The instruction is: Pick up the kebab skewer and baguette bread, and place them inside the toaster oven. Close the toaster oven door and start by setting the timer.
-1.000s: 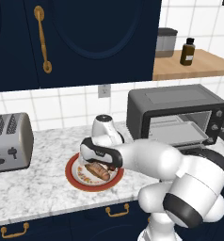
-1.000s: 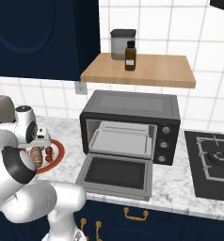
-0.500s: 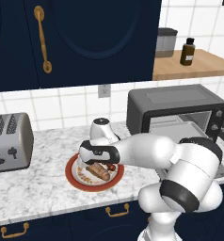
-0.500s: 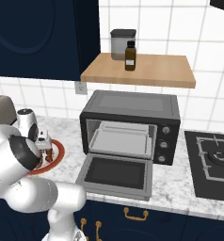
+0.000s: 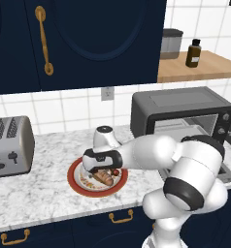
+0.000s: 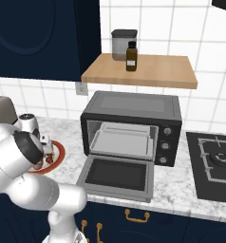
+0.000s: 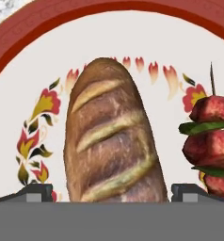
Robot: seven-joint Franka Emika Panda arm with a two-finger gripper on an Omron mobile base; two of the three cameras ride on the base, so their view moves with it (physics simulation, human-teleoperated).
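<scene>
Marble counter (image 5: 44, 191): red-rimmed plate (image 7: 20, 61), golden-brown baguette bread (image 7: 111, 136) between spread fingertips (image 7: 36, 192) of gripper (image 7: 114, 193), not clamped; red-chunk kebab skewer (image 7: 209, 141) just beside.

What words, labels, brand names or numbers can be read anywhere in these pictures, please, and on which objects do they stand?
None: no readable text shows in any view.
The brown bottle on the wooden shelf has no legible label.
The knobs of the toaster oven show no markings that can be read at this size.
The plate carries a painted flower pattern and a red rim, no lettering.
The silver toaster shows dark controls, no writing.
</scene>
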